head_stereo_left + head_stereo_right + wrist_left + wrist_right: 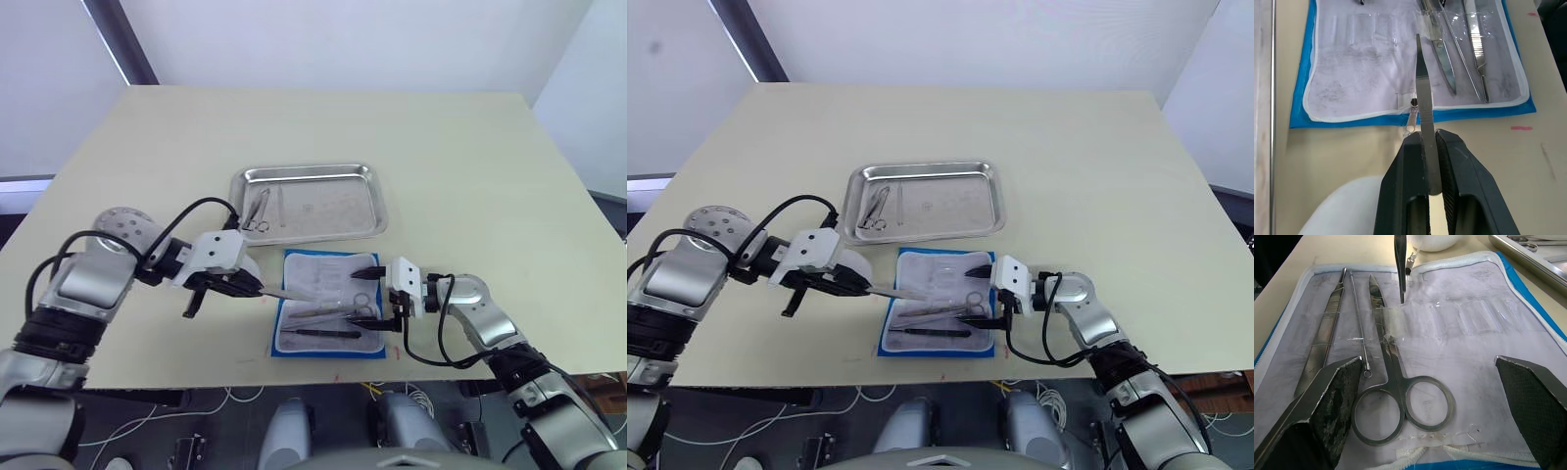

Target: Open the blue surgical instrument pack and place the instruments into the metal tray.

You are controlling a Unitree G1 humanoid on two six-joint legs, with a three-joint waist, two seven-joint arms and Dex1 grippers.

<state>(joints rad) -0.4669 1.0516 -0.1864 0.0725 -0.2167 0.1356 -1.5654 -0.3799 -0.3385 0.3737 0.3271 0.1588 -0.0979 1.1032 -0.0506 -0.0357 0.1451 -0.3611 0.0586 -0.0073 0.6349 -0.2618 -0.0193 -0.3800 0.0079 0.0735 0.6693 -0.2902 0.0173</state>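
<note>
Gripping tweezers (1424, 98), base hidden between fingers (1400, 196).

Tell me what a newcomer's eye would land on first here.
The opened bright blue fabric instrument pack lies at the table's near edge, silver ring-handled scissors on its pale lining. The left hand pinches slim silver tweezers beside it. Behind sits the shiny rectangular steel tray.

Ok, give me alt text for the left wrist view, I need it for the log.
The left claw is shut on a slim silver tweezers, holding it just over the near edge of the opened blue surgical instrument pack. On the pack's pale lining lie scissors, a thin probe and a flat scalpel handle, side by side.
</note>
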